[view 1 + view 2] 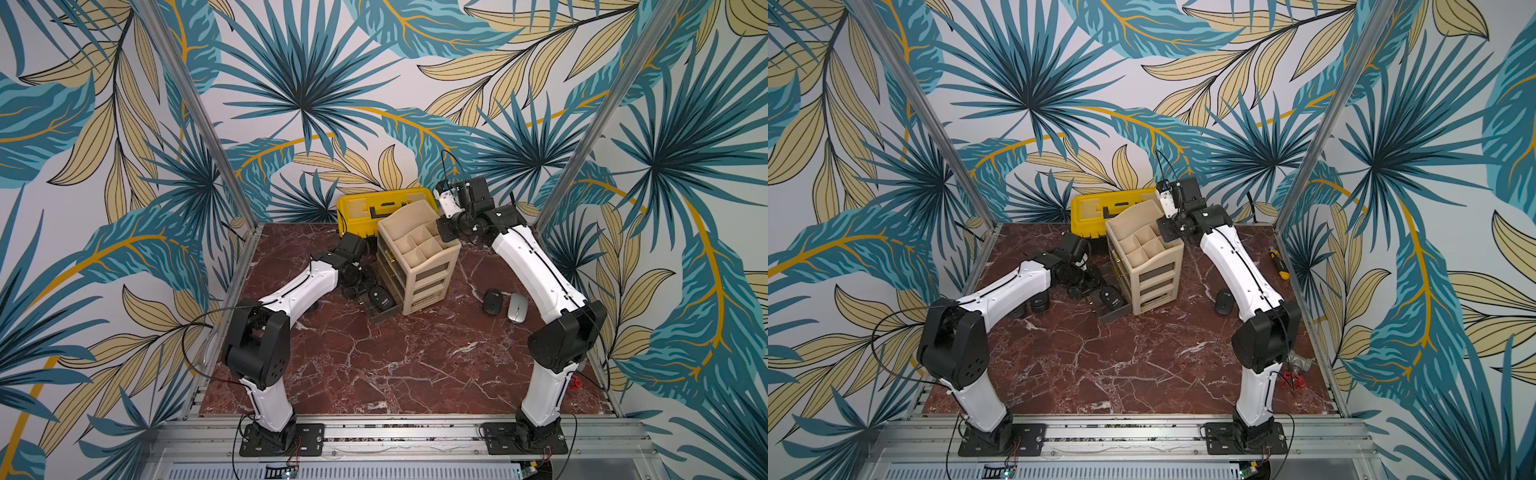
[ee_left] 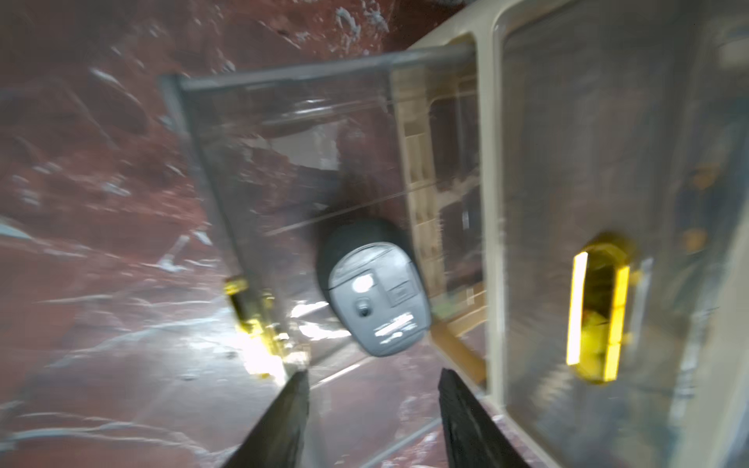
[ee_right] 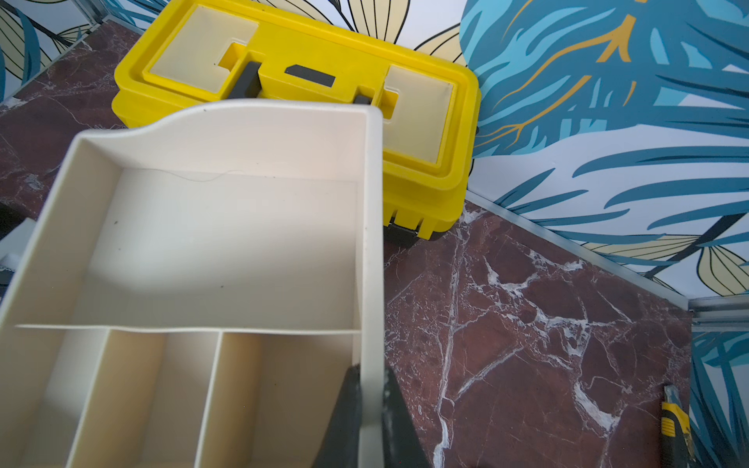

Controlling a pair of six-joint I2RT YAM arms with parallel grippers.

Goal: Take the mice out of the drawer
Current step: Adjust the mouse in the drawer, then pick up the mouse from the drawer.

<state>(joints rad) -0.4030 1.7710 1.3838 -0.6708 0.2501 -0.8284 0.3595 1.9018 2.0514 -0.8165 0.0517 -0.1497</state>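
Note:
The beige organizer (image 1: 419,253) stands at the back of the table with its clear bottom drawer (image 1: 386,314) pulled out. One black mouse (image 1: 380,298) lies upside down in that drawer, its grey underside showing in the left wrist view (image 2: 375,295). My left gripper (image 2: 375,405) hovers open just short of it, with nothing between the fingers (image 2: 289,421). Two more mice, a black mouse (image 1: 493,300) and a silver mouse (image 1: 517,307), rest on the table right of the organizer. My right gripper (image 3: 371,405) is shut on the organizer's top rim (image 3: 373,243).
A yellow toolbox (image 1: 374,208) sits behind the organizer against the back wall. A yellow-and-black utility knife (image 1: 1278,264) lies near the right edge. The drawer above the open one (image 2: 595,308) is shut and has a yellow handle. The marble table (image 1: 395,365) stretches forward.

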